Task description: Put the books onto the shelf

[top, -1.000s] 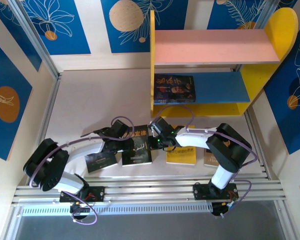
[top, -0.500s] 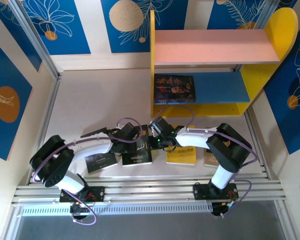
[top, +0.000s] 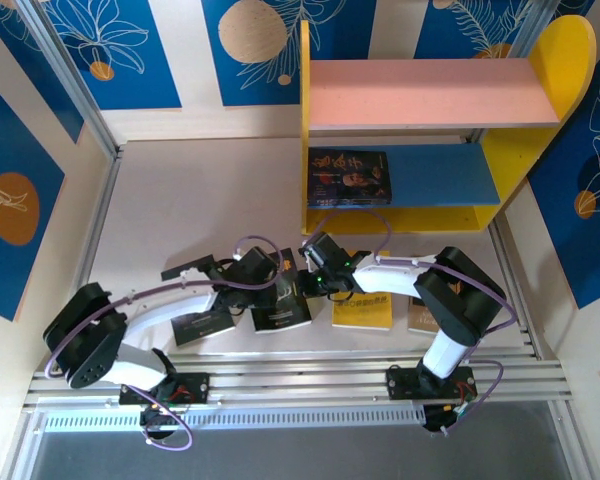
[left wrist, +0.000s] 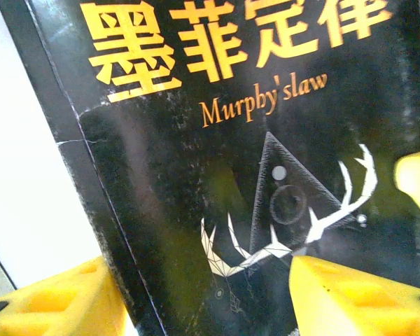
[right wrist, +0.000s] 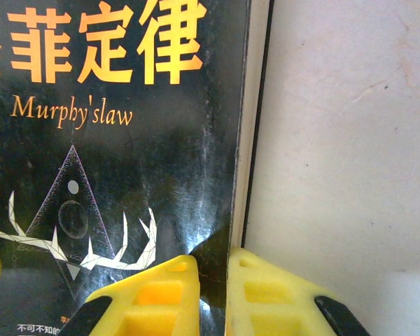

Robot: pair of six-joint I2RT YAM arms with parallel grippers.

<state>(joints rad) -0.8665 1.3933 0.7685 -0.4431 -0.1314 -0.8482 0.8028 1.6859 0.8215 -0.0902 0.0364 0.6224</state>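
A single dark-covered book [top: 348,178] is seen lying flat, cover up, at the left end of the blue lower board [top: 445,172] of the shelf [top: 304,120], under the pink upper board [top: 430,92]. Four more books are laid out in a row on the pale table [top: 200,200] in front of the shelf, close to the arms' bases. From the left these are a dark paperback [top: 202,322], a black book [top: 280,308] titled "Murphy's law" in orange, a yellow book [top: 363,308] and a brown book [top: 418,318], the last partly hidden by the right arm. The black book is set slightly askew, and both arms are brought together over its middle. The left gripper [left wrist: 203,294] is held released. Its yellow fingers [left wrist: 357,294] are spread wide, one over the antler drawing on the cover and the other out past the book's left edge, above the table. The right gripper [right wrist: 213,280] is drawn nearly closed at the book's right edge. One finger is placed over the glossy cover and the other over the table, with the edge lined up on the thin slit between them. Whether that edge is actually nipped cannot be told from the wrist view.
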